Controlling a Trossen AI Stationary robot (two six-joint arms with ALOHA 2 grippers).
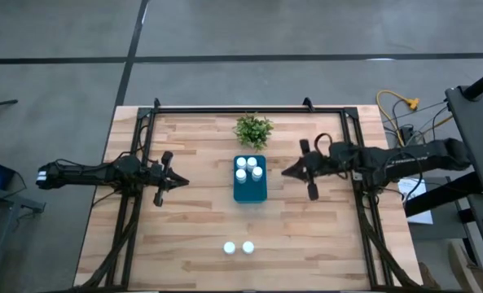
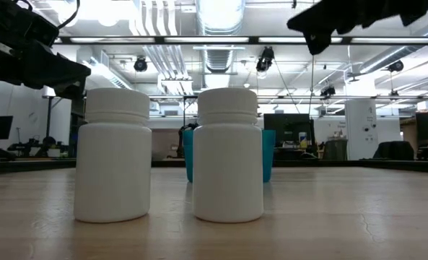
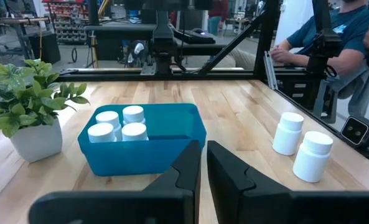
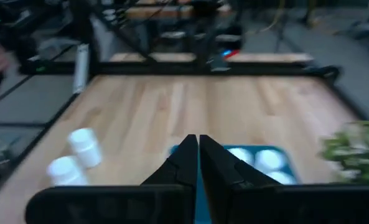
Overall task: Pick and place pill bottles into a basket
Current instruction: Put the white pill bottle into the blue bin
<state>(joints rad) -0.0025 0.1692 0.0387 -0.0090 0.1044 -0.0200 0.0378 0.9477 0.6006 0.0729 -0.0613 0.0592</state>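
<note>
While four pill bottles (image 1: pixel 248 168) sit in the basket (image 1: pixel 250 192), two stand near the tabletop's (image 1: pixel 192 228) front edge. Left tool (image 1: pixel 182 182) and right tool (image 1: pixel 286 172) are both closed, empty.

Left gripper (image 1: pixel 179 182) and right gripper (image 1: pixel 287 172) hover facing each other, jaws closed.

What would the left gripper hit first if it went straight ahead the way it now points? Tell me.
Probably the basket. The left gripper, fingers nearly shut, points across the table at the basket's near wall, with bare wood between. It may be above the rim; then it would pass over the four pill bottles inside.
</note>
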